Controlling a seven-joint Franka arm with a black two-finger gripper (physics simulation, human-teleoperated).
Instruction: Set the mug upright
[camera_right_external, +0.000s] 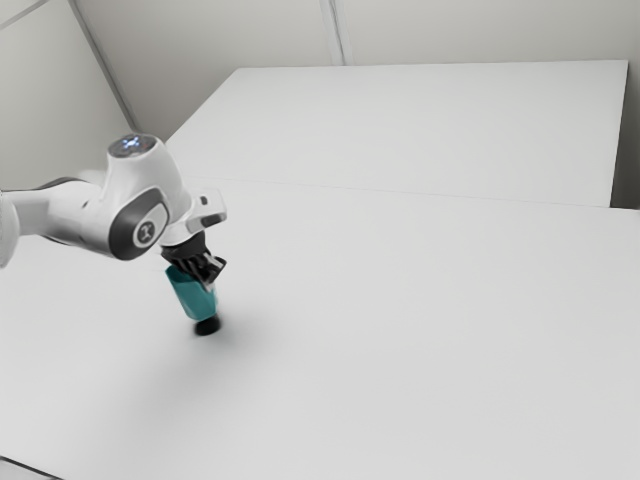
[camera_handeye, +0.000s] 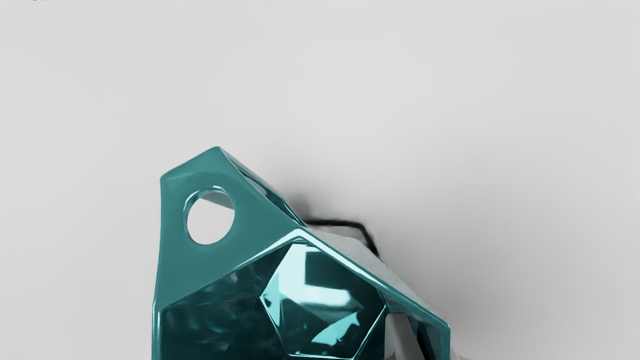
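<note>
Mug (camera_right_external: 190, 292), one, teal, glossy, with flat-faceted sides. Position: at the hand of the robot arm (camera_right_external: 85, 210), over the white table (camera_right_external: 400, 330), towards the exterior view's left. Attitude: mouth uppermost, base lowermost, body tilted, the upper end leaning towards the exterior view's left. Directly beneath the base, one dark patch (camera_right_external: 207, 327) on the tabletop; from where I stand, I cannot tell whether base and table touch.

Handle (camera_handeye: 255, 220), one: a flat teal side piece pierced by a round hole, through which pale surface shows. Interior: dark teal, brightly reflecting, with a six-sided floor (camera_handeye: 325, 300).

Gripper (camera_right_external: 213, 276), one, black, two-fingered, angled down at the mug's upper end. State: pinching the mug by its wall, one grey finger (camera_handeye: 400, 335) inside the mouth, the other against the outside, the rim between the two. The handle stands off to the side, apart from the finger within.

Arm: white with dark joint covers, entering from the exterior view's left. Surroundings: pale wall (camera_right_external: 200, 40) behind the table, a vertical strip (camera_right_external: 337, 35) running down it.
</note>
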